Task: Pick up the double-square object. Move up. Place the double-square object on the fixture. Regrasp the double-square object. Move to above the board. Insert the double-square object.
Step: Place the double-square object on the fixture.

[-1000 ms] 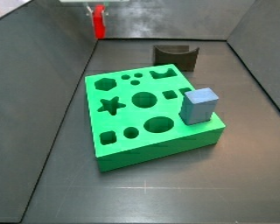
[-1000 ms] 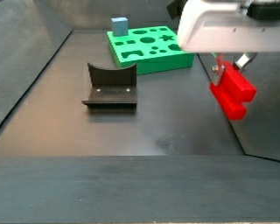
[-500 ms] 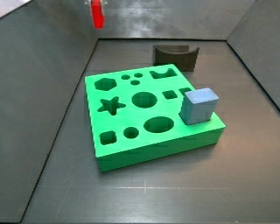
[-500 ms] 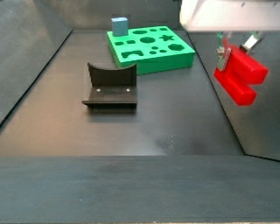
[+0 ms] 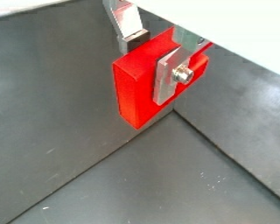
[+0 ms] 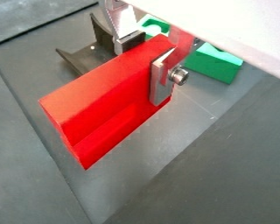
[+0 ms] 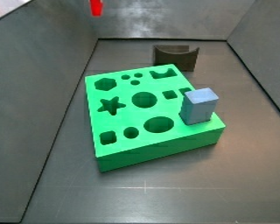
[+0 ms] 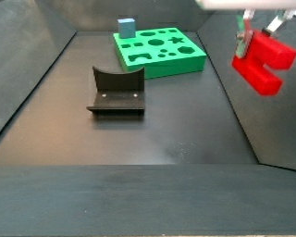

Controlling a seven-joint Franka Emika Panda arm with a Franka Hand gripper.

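the step in hand looks like the lift after the pick, and the next one is to bring the double-square object (image 8: 265, 63) over to the fixture (image 8: 116, 92). to do this well, i think the tool (image 5: 164, 58) should keep its grip firm and rise straight, without swinging, because the red piece hangs close to the side wall of the enclosure and could knock against it. only when it is clearly above the height of the fixture should it travel sideways, and then come down slowly so that the piece sits in the curved notch and does not tip. in both wrist views the tool is pinching the double-square object: one silver finger (image 5: 173, 70) lies flat on the face of the red block, with a round screw showing on it, and the other finger (image 6: 122, 18) is behind the block, so the piece is between them and most of it sticks out sideways from the fingers. in a side view the object (image 7: 95, 7) is only a small red mark at the top edge of the picture, high above the floor and off to the side of the board (image 7: 149, 115), not above it. the board lies on the floor with a grey-blue cube (image 7: 199, 106) standing near one of its corners, and the fixture (image 7: 177, 55) stands just beyond the board's far edge, well apart from the held piece. nothing rests on the fixture yet.
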